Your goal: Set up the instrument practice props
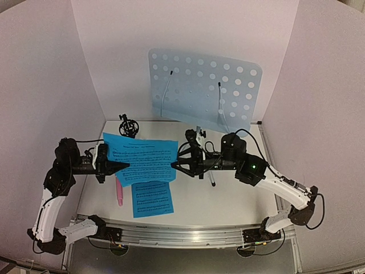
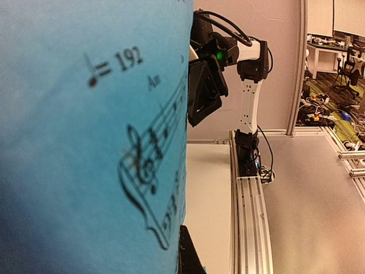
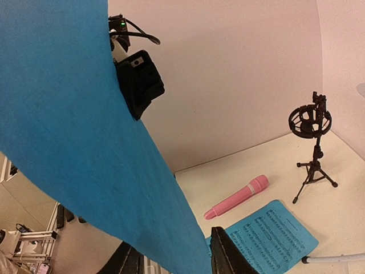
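- The left gripper (image 1: 125, 166) sits at centre left of the top view, its jaws pinched shut on the left edge of a blue sheet-music page (image 1: 145, 158)
- The right gripper (image 1: 174, 165) faces it from centre right, its jaws open around the right edge of the same page, so the page spans between the 2 grippers above the table (image 1: 228, 200)
- In the left wrist view the blue sheet-music page (image 2: 91, 131) fills the left half of the frame, printed side to the camera, with a treble clef and "192" legible
- In the right wrist view its plain blue back (image 3: 74, 125) runs as a diagonal band from the upper left to the bottom centre
- A second sheet-music page (image 1: 152, 198) lies flat on the table at lower centre of the top view, just below the held one
- The pink microphone (image 1: 119, 191) lies on the table just left of that second page; the right wrist view shows it near the page but not touching
- The black tripod mic mount (image 1: 128, 125) stands upright at the table's upper left, near the back wall (image 1: 114, 57)
- The pale-blue perforated music-stand desk (image 1: 205, 85) stands at upper centre against the back wall, with 2 wire page holders across its face
- A silver leg (image 3: 336, 258) shows at the lower right edge of the right wrist view
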You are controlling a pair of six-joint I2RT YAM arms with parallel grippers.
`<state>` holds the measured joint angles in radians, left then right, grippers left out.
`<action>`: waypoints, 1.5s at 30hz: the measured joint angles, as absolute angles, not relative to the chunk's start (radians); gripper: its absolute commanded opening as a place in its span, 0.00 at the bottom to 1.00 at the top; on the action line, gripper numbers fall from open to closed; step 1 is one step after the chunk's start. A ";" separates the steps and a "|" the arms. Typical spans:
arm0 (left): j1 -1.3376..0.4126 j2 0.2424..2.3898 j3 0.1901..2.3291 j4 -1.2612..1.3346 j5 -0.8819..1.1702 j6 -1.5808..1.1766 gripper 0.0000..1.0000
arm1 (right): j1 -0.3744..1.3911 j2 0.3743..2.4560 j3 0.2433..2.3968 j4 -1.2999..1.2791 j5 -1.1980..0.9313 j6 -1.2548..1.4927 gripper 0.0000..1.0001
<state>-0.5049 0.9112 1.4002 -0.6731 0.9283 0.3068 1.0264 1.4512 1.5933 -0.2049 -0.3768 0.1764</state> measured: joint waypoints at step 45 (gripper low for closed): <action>-0.505 1.012 1.426 -0.288 0.777 0.057 0.62 | 1.021 1.406 1.760 -0.160 -0.040 0.344 0.00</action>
